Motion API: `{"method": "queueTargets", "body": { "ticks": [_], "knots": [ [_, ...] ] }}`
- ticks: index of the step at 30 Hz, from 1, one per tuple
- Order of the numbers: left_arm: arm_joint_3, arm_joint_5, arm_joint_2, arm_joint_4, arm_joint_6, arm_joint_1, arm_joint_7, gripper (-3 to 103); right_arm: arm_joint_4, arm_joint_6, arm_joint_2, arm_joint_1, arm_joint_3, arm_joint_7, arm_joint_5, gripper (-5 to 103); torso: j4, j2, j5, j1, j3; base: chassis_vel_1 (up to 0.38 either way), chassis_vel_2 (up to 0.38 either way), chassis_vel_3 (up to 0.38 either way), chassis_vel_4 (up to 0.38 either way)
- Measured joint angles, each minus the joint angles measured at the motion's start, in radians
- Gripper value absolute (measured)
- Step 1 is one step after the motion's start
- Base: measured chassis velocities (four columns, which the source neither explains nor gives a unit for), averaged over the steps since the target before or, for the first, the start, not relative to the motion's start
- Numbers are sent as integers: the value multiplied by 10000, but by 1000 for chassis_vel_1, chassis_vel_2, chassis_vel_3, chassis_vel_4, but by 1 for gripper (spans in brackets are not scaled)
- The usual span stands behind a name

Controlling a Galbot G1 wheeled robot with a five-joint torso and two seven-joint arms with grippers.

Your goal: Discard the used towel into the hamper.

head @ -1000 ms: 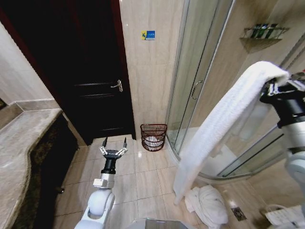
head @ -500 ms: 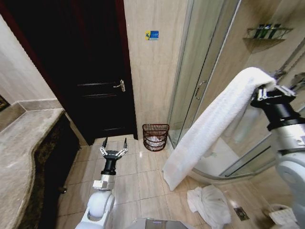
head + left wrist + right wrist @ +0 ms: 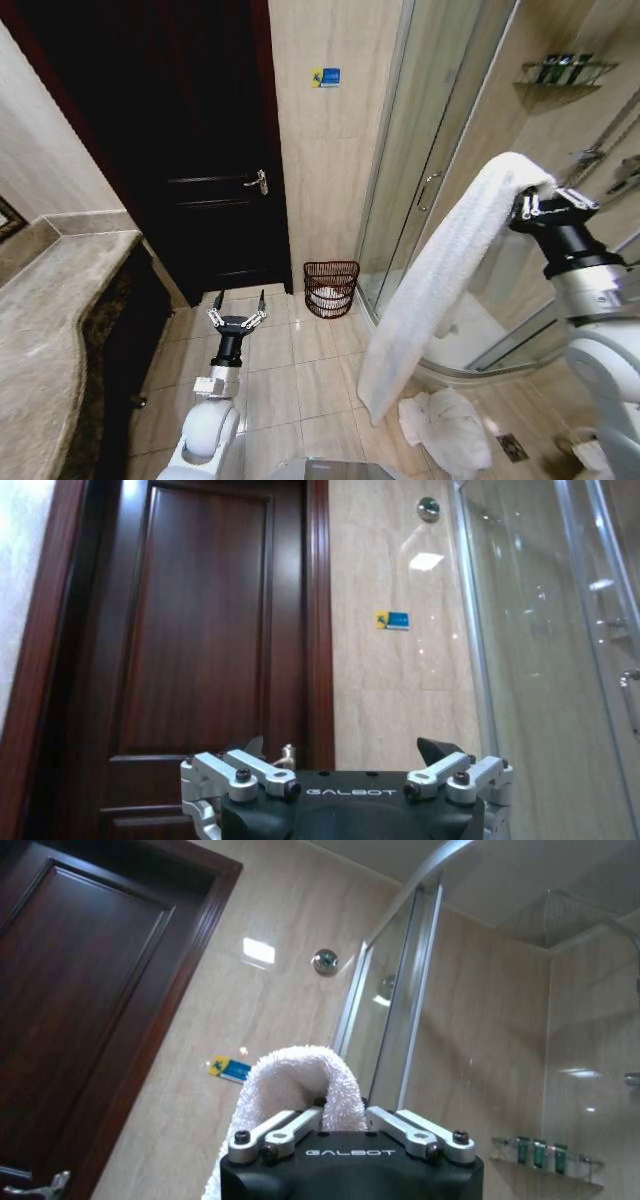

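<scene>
A long white terry-cloth towel (image 3: 440,280) was held high at the right of the head view by the right gripper (image 3: 530,205), whose jaws were closed on its upper fold. From that fold the towel was draped downward and to the left, its free lower end hanging above the beige tiled floor (image 3: 300,380). In the right wrist view the fold of the towel (image 3: 300,1080) was seen arched up between the metal fingers (image 3: 275,1129) of the right gripper (image 3: 340,1121).

The small round reddish-brown wire hamper (image 3: 331,288) was set on the floor against the beige tiled wall (image 3: 330,170), just beside the glass shower enclosure (image 3: 430,180) and near the dark wooden door (image 3: 190,140). Something white was seen inside the hamper. The towel's lower end was kept well apart from the hamper, nearer the robot and to the right of it.

A second crumpled white cloth (image 3: 445,430) was left lying on the floor beside the curved base of the shower, below the hanging towel.

The left gripper (image 3: 237,308) was held low over the floor in front of the door, its jaws spread open and holding nothing; in the left wrist view the left gripper (image 3: 345,761) was pointed toward the door (image 3: 200,645). A grey marble table (image 3: 50,320) was seen along the left edge.
</scene>
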Motion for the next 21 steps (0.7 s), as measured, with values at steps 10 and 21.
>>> {"method": "queueTargets", "body": {
  "ticks": [10,21],
  "knots": [
    [110,106,-33,-20,-26,173,-15,100,7,43,196,-124,70,-59,26,3,-1,150,2,69,86,42,38,-34,-31],
    [138,227,-64,38,-67,250,-40,100,12,76,483,-252,45,-181,-2,3,0,127,3,62,76,12,17,21,14]
  ]
}}
